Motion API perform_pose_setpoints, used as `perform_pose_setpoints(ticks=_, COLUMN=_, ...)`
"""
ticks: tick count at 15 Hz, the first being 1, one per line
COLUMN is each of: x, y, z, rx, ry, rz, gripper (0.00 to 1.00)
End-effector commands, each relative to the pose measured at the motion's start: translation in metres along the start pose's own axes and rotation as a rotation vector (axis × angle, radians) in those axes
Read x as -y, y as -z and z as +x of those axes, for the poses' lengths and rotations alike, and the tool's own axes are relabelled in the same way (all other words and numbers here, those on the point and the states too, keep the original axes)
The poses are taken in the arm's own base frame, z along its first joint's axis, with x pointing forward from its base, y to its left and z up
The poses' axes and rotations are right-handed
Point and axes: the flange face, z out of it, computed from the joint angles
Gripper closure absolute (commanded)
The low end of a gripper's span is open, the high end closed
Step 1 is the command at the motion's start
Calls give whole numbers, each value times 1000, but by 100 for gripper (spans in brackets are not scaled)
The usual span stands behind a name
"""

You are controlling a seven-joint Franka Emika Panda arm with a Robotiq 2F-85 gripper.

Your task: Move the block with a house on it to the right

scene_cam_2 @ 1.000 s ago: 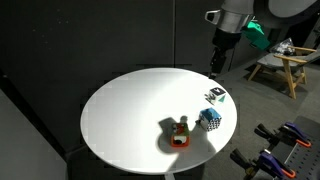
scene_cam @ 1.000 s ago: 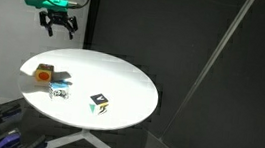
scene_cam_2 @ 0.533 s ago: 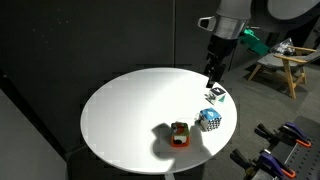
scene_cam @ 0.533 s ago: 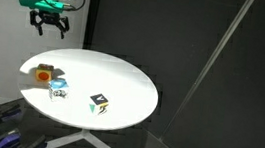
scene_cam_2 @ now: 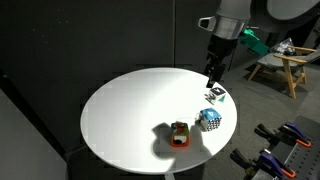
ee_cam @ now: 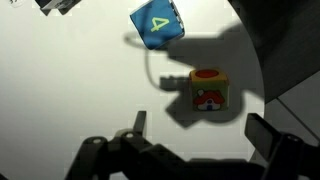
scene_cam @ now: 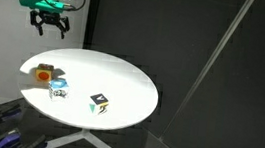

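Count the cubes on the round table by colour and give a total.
Orange-yellow cube with red picture: 1
Blue-and-white cube: 1
White cube with dark marks: 1
Total: 3

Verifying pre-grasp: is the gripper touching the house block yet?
Apart. In an exterior view the gripper hangs well above the table, clear air between it and the house block; wrist view shows empty open jaws.
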Motion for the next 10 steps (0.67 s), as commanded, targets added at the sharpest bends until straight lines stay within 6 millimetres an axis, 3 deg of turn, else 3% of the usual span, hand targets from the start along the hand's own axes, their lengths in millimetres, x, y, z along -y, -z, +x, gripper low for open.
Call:
perform_pose_setpoints(ticks=1, x=0, y=1, z=0, rx=1, ry=0, rz=0, gripper=0)
perform_pose_setpoints(ticks=10, x=3, y=3, z=-5, rx=-41, ry=60, rz=61, gripper=0)
